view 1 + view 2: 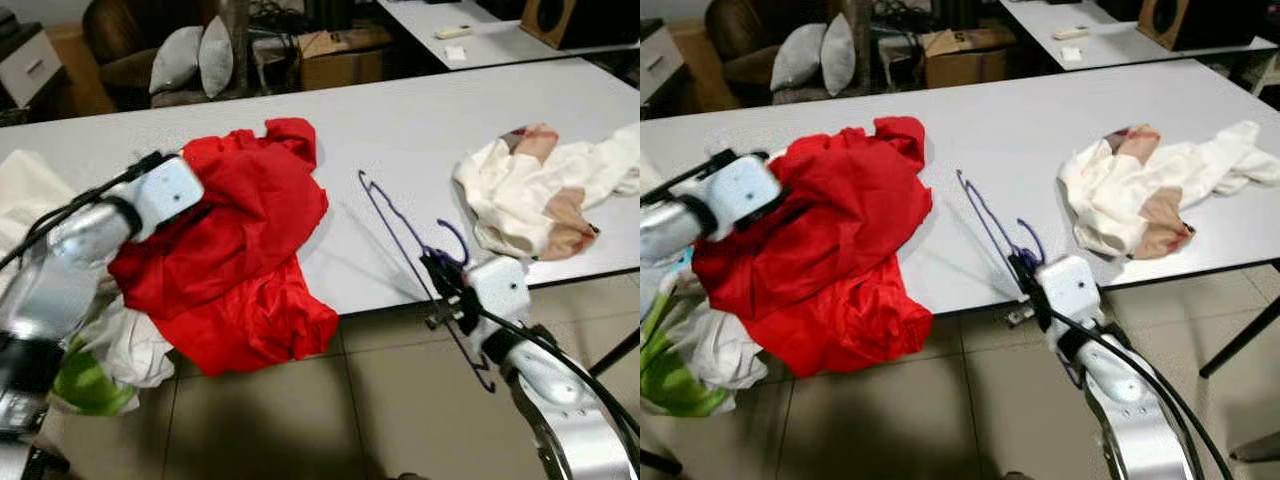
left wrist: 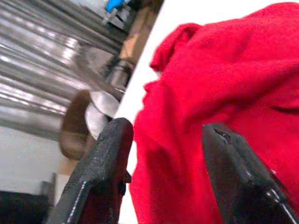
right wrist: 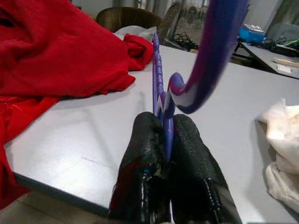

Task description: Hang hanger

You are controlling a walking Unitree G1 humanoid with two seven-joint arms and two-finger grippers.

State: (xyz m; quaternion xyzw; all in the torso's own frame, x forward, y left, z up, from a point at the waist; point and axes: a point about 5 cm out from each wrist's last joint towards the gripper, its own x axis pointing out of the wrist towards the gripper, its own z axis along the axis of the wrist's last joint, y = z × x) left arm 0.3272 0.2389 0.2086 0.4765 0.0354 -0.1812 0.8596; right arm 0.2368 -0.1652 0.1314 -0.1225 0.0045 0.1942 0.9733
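I'm holding the purple hanger (image 1: 400,225) in my right gripper (image 3: 164,140), whose fingers are clamped tight on the thin frame near the hook end. The hook is curling up just above the fingers in the right wrist view. So I'm judging the pick-up step as done and the carry-and-hang step as the one in hand. The hanger is sitting edge-on over the near edge of the white table (image 1: 450,110), one end reaching out over the tabletop and the other sticking down past the gripper toward the floor. I can't tell whether the far end is touching the table.

My left gripper (image 2: 166,154) is parted, fingers spread with nothing between them, hovering right at the red garment (image 1: 240,250), which is draped over the table edge and hanging down. A cream and tan garment (image 1: 545,185) is lying well apart on the right side of the table.

Next move, as I judge it: either thread the hanger into the red garment, or lift it clear and find a rail. I'm not seeing any rail here.

The hanger is looking thin, rigid and slim-framed, probably plastic or coated wire, with an open curved hook. The narrow grip could let it swivel.
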